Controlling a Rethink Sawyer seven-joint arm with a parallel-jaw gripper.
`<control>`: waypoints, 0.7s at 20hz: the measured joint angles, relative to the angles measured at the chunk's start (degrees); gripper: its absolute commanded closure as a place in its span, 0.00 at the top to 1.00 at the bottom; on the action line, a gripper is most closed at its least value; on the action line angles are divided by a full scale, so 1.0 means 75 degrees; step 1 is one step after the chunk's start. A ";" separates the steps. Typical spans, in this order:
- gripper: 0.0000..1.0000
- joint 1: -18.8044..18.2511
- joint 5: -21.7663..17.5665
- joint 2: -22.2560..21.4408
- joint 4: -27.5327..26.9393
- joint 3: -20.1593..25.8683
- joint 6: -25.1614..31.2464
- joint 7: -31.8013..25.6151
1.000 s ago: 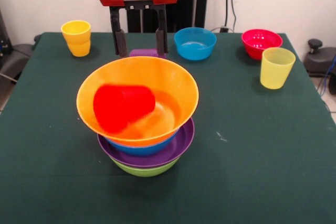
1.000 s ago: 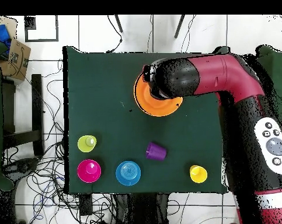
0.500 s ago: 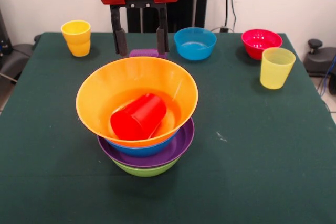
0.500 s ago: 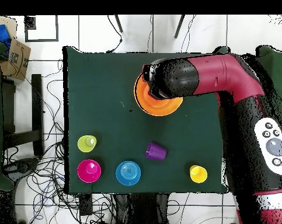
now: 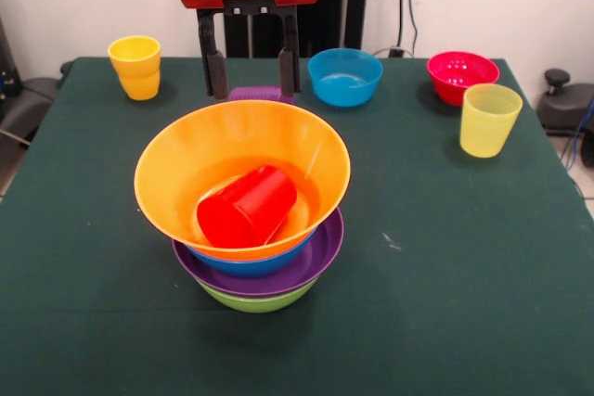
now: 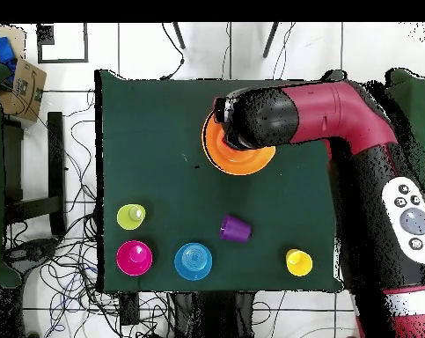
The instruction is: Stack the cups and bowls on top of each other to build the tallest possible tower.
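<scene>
Claw (image 5: 251,67) is hanging empty with its two black fingers spread apart, pointing straight down, up above the far rim of the orange bowl (image 5: 176,150).

Below it and toward the camera is the tower (image 5: 260,271): green at the bottom, then purple, blue, and the wide orange one on top. A red cup (image 5: 247,206) is lying on its side inside the orange bowl, mouth facing the camera, so it's not really adding height.

Well beyond the claw, behind the tower, there's a purple cup (image 5: 255,94), mostly hidden by the orange rim. Off to one side of the claw sits the orange-yellow cup (image 5: 135,66); to the other side are the small blue bowl (image 5: 344,76), the red-pink bowl (image 5: 461,75) and the pale yellow cup (image 5: 488,119), all on the green surface (image 5: 464,257).

My guess is these are light, stiff, glossy plastic, so probably slippery. I'd pinch a cup across its tapered wall near the rim.

From overhead, the arm (image 6: 339,114) reaches across the surface with its wrist over the tower.
</scene>
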 measured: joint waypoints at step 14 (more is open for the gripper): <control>1.00 0.0081 -0.0041 0.0290 -0.0040 0.0001 -0.0182 0.0000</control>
